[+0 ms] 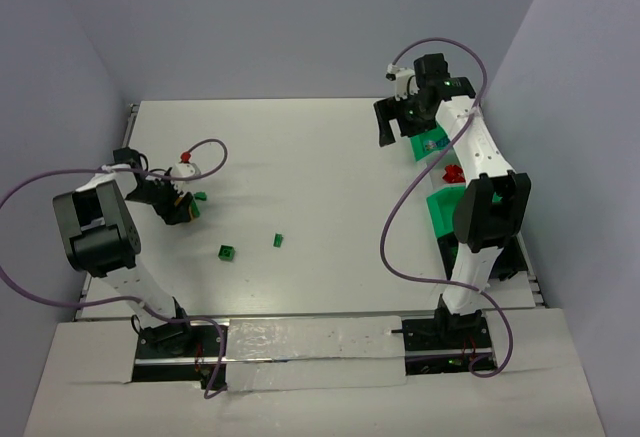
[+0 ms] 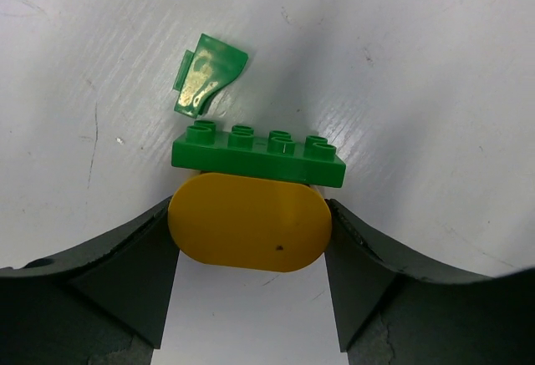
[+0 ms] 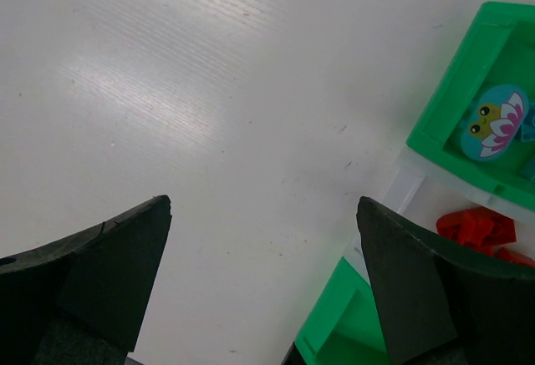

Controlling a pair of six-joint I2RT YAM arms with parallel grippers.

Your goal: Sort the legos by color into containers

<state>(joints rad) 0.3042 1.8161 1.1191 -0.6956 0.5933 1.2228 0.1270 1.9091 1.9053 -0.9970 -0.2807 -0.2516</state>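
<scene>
Left wrist — left fingers [image 2: 134, 265] clasp yellow lego [image 2: 249, 225] | right fingers [image 3: 100, 273] spread

Wide open across the middle of the table [image 1: 320, 157], save 2 small green bricks [image 1: 227, 252]; crowded along the right edge by green bins [image 1: 438, 209].

The white worktop [image 1: 300, 157] is finely ribbed, with faint scratches and a few dark specks. 3 pale lilac walls [image 1: 300, 17] stand along its far, left and right edges. A glossy white strip [image 1: 310, 347] runs along the near edge, above a white board [image 1: 300, 412].
</scene>
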